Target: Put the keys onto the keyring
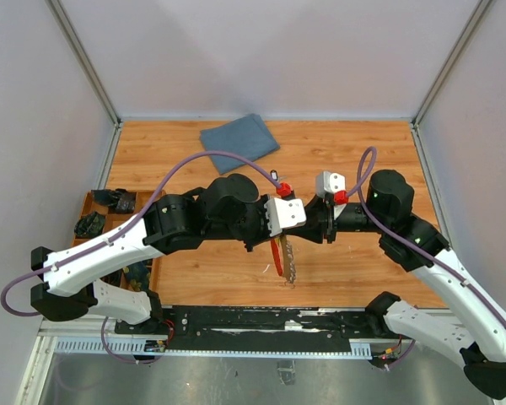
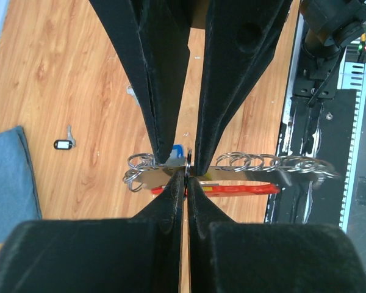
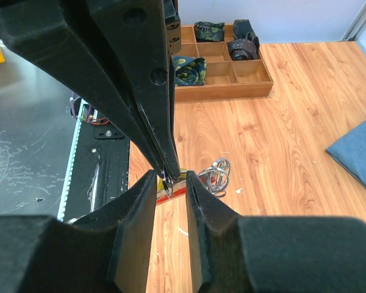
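The keyring [image 1: 284,261], a red carabiner with a silvery chain of rings, hangs in mid-air over the near middle of the table. My left gripper [image 2: 188,172] is shut on a thin ring of it, just above the red loop [image 2: 244,189] and the metal strip with rings [image 2: 256,162]. A blue key head [image 2: 178,151] shows behind the strip. A bit of yellow [image 3: 182,175] shows by the pinched ring. My right gripper [image 3: 171,180] is open, its fingers either side of the left fingertips [image 3: 165,160]. Both grippers meet tip to tip in the top view [image 1: 288,236].
A small key with a black tag [image 2: 62,144] lies loose on the wood. A folded blue cloth [image 1: 239,137] lies at the back. A wooden compartment tray [image 3: 251,78] with dark items stands at the left edge. The black base rail [image 1: 261,319] runs along the near edge.
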{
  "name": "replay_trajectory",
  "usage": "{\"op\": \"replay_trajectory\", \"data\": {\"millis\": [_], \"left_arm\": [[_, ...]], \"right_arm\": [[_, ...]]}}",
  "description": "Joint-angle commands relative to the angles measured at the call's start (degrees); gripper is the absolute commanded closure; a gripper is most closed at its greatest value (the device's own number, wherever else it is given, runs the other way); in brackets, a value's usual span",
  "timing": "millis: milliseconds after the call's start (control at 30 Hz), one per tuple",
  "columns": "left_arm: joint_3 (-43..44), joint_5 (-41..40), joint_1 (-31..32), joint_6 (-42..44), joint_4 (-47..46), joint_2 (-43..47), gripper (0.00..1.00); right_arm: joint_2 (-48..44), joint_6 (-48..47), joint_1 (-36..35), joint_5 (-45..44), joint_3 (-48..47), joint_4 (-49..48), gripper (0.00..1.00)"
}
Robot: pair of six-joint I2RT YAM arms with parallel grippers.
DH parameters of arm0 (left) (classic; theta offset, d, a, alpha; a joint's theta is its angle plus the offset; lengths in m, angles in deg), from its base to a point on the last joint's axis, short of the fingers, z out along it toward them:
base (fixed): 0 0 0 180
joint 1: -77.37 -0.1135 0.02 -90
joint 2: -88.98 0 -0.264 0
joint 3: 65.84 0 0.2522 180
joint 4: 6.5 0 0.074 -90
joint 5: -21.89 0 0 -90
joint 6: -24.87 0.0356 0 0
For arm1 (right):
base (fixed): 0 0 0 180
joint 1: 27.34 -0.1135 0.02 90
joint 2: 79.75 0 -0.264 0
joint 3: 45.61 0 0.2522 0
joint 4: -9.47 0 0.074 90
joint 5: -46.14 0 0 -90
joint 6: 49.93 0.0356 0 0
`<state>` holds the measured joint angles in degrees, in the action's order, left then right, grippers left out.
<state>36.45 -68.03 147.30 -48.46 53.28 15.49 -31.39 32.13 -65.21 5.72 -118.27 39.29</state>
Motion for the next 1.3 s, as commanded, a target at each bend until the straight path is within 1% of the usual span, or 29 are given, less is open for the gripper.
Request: {"op": "replay_trajectory", "data": {"millis": [0, 267, 333, 400, 433, 533, 567, 700, 833, 967, 1267], "left_arm": [[1.8, 0.5, 0.2, 0.7, -1.8, 0.3, 1.0], [1.6, 0.6, 0.2, 0.7, -2.3, 0.3, 0.99], [1.6, 0.6, 0.2, 0.7, -2.2, 0.3, 0.99], [1.6, 0.6, 0.2, 0.6, -2.3, 0.4, 1.0], [1.6, 0.6, 0.3, 0.6, -2.2, 0.4, 0.99], [1.6, 0.3, 0.3, 0.3, -2.5, 0.8, 0.99], [1.5, 0.2, 0.3, 0.2, -2.7, 1.0, 0.97], [0.2, 0.9, 0.3, -0.3, -4.3, 2.4, 0.8], [-0.9, 1.9, 0.2, -1.0, -5.7, 3.6, 0.73], [-2.4, 2.9, 0.3, -1.5, -7.5, 5.0, 0.71], [-6.5, 6.8, 0.3, -0.9, -12.6, 8.6, 0.7]], "right_arm": [[0.3, 0.7, -0.9, 2.3, 0.9, -2.0, 0.75], [0.9, 0.4, -1.6, 2.7, 0.9, -1.2, 0.8], [1.0, 0.4, -1.7, 2.8, 0.8, -1.2, 0.86], [1.2, 0.1, -1.9, 2.8, 0.6, -0.6, 0.96], [1.3, -0.3, -2.0, 2.6, 0.3, -0.2, 0.99], [0.8, -1.5, -2.0, 1.1, -0.4, 1.4, 1.0], [0.4, -1.5, -2.0, 0.5, -0.4, 1.5, 1.0], [-0.8, -1.9, -2.0, -0.3, -1.8, 2.6, 1.0], [-1.6, -1.8, -2.0, -0.4, -3.3, 3.8, 1.0], [-2.4, -1.7, -2.0, -0.4, -4.8, 4.6, 1.0], [-3.3, -0.6, -2.0, 1.4, -6.8, 4.3, 1.0]]}}
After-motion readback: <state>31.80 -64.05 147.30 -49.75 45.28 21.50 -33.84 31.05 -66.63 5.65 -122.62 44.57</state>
